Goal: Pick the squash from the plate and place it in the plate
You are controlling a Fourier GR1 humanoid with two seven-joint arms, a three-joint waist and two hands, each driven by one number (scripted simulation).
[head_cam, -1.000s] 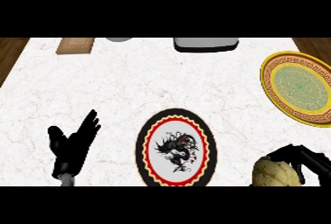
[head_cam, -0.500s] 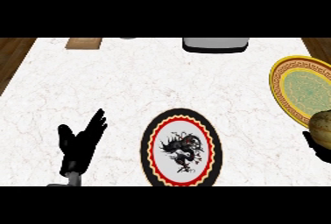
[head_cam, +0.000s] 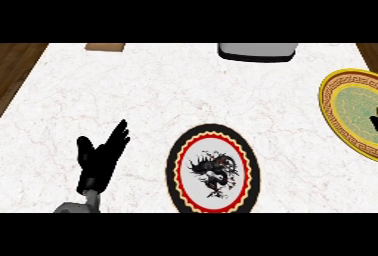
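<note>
Looking for the squash, you find none of it in the head view now. The picture from a second ago has it low at the right, wrapped in the right hand. Half a second ago it shows at the right edge, beside the gold-rimmed plate. Now it is out of frame on that side.

All that shows of the right hand (head_cam: pixel 373 121) is a dark sliver at the right edge, over the gold-rimmed plate (head_cam: pixel 329 102). You cannot tell from it whether the hand is closed on anything. The visible part of that plate carries no squash.

The dragon plate (head_cam: pixel 214 128), low and centre with its black and red border, also has nothing on it. From this I judge the pick done and the carry under way, with the release over the gold-rimmed plate not yet seen. Wait for the squash to show on the plate before you count the placing as made.

Left of the dragon plate, the left hand (head_cam: pixel 100 157) hovers above the marble counter (head_cam: pixel 148 85), fingers straight, slightly spread and pointing up, holding nothing, as it does in both earlier pictures.

Along the far edge stand a grey appliance (head_cam: pixel 258 51) and a wooden board (head_cam: pixel 105 47), both well apart from the plates.
</note>
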